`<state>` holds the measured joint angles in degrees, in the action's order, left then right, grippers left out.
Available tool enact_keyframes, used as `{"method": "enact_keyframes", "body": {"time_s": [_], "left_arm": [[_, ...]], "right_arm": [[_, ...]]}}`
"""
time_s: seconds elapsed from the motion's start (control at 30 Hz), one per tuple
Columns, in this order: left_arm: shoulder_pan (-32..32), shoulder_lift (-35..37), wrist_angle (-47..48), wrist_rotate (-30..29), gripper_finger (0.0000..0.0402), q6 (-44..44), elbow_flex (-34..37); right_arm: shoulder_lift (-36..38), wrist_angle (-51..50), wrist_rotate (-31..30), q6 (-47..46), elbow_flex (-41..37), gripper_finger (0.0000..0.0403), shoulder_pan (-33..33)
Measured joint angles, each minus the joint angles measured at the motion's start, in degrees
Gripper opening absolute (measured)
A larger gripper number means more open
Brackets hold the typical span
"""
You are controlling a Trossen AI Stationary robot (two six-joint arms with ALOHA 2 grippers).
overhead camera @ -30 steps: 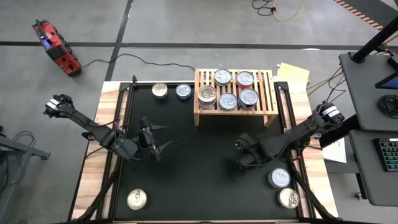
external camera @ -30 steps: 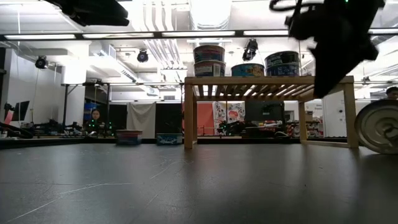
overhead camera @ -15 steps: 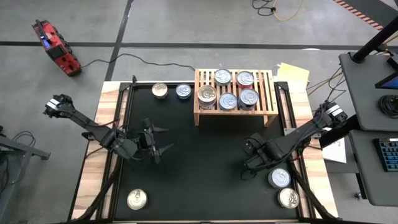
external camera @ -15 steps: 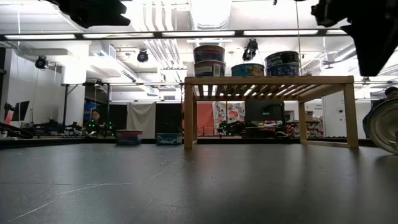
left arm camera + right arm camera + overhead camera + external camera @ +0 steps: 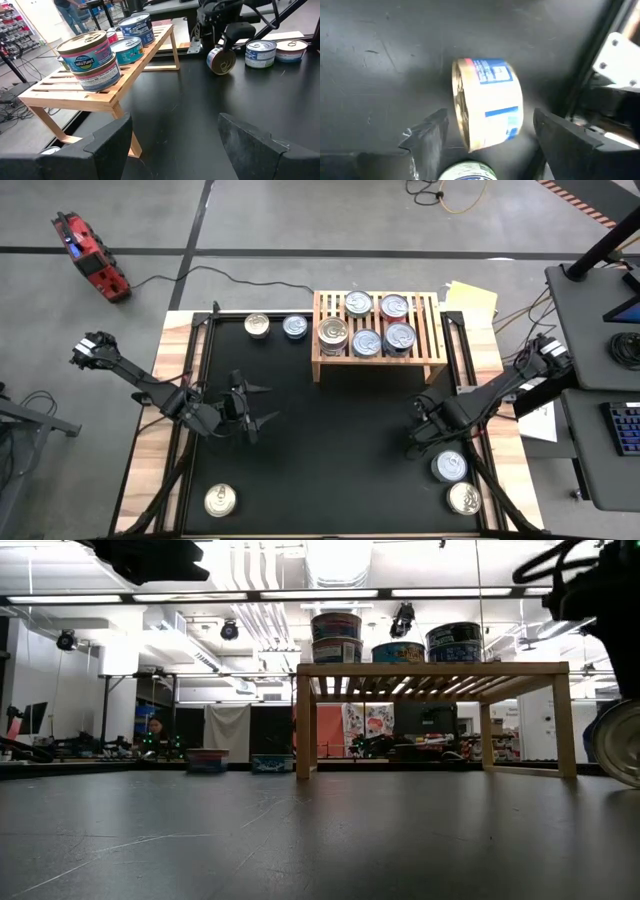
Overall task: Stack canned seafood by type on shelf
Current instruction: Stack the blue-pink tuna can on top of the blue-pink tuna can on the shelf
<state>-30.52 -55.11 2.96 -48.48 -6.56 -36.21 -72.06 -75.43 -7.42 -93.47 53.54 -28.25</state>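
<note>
Your black mat [image 5: 320, 440] covers most of the table [image 5: 170, 380], and the wooden shelf [image 5: 378, 345] stands at its far edge, right of centre. On the shelf's slats you have several cans: a two-high stack [image 5: 333, 333] at the near left corner, a teal-labelled can [image 5: 365, 342] and a dark blue one [image 5: 399, 337] beside it in the near row, and two more [image 5: 359, 304] [image 5: 394, 306] behind them (the low view shows the stack as one can on another). Two cans [image 5: 257, 325] [image 5: 295, 326] sit flat on the mat just left of the shelf, one can [image 5: 220, 500] lies at the near left corner, and two [image 5: 449, 467] [image 5: 463, 497] sit at the near right. Your left gripper [image 5: 262, 404] hangs over the left middle of the mat, fingers spread wide with nothing between them. Your right gripper [image 5: 424, 442] is low over the mat near the right edge, its fingers [image 5: 427, 137] apart on either side of a blue-and-white can [image 5: 487, 105] that stands on its rim on the mat; you cannot tell whether they touch it.
</note>
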Motion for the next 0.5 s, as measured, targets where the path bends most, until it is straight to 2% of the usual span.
{"method": "enact_keyframes", "body": {"time_s": [0.5], "left_arm": [[0.0,-0.11,-0.43,-0.01,0.0276,0.04,0.0]], "right_arm": [[-0.49,16.08,0.2,2.4,-9.0,0.0268,0.13]]}}
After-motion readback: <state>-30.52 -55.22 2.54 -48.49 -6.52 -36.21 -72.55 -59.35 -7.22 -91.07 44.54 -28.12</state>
